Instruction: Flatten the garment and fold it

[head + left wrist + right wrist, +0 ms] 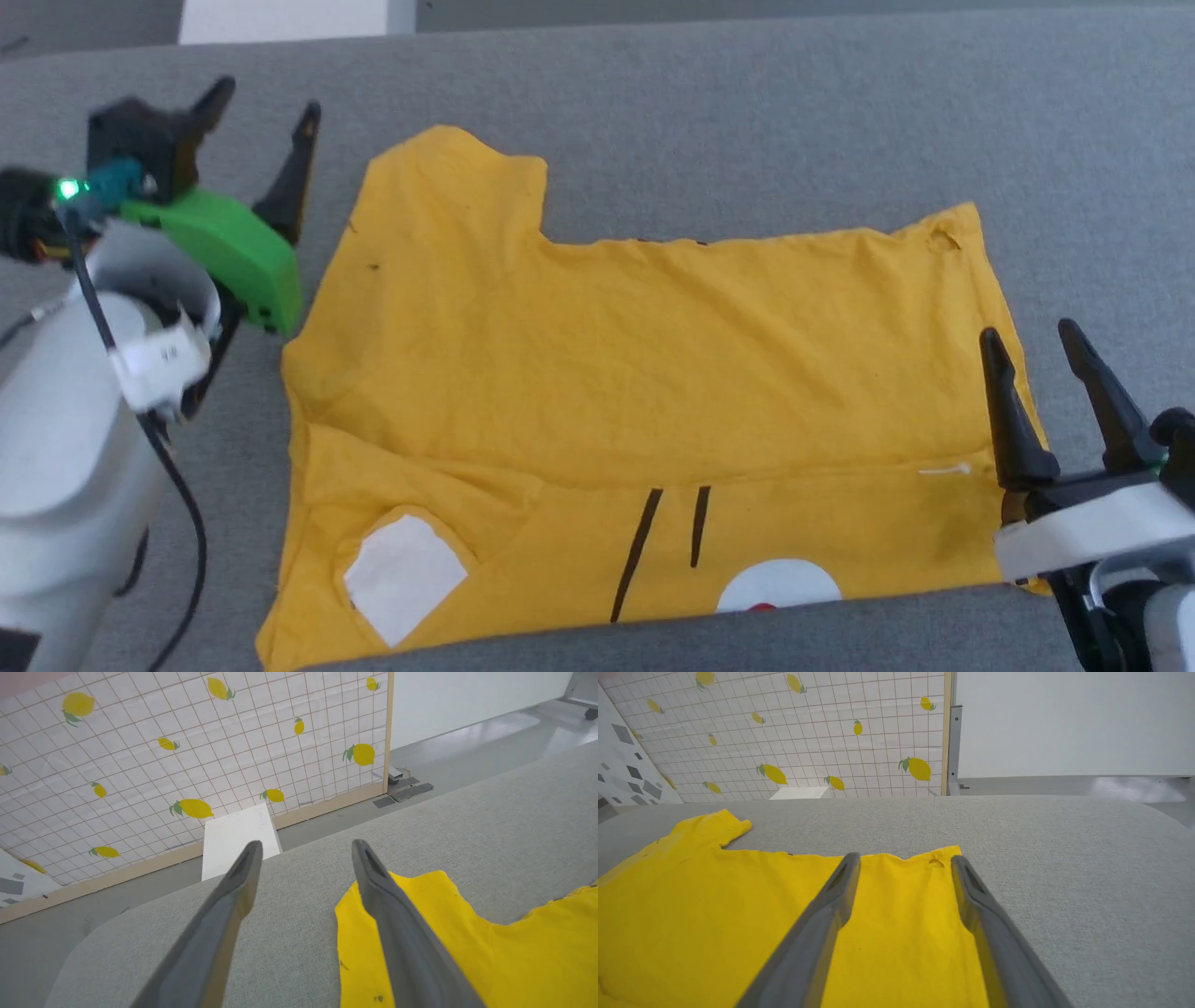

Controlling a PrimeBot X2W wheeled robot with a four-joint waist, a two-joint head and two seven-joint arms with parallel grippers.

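Air separates the two long dark fingers of the left gripper (269,98), which hangs empty above the grey fabric-covered table (747,112) toward its far left corner, just beside the far sleeve (448,177) of the bright yellow short-sleeved T-shirt (607,355). The shirt lies across the table's middle, sleeves to the left and hem to the right. A plain yellow layer appears folded over most of it, leaving a printed strip along the near edge: a white sleeve patch (401,574), two black strokes (653,551) and part of a white muzzle (780,588). At the hem end the right gripper (1027,333) hovers with its fingers spread and nothing between them. The next fold will likely go best if both grippers pinch matching ends of one long edge, lift together with the cloth taut, and bring the jutting sleeve inside the outline.
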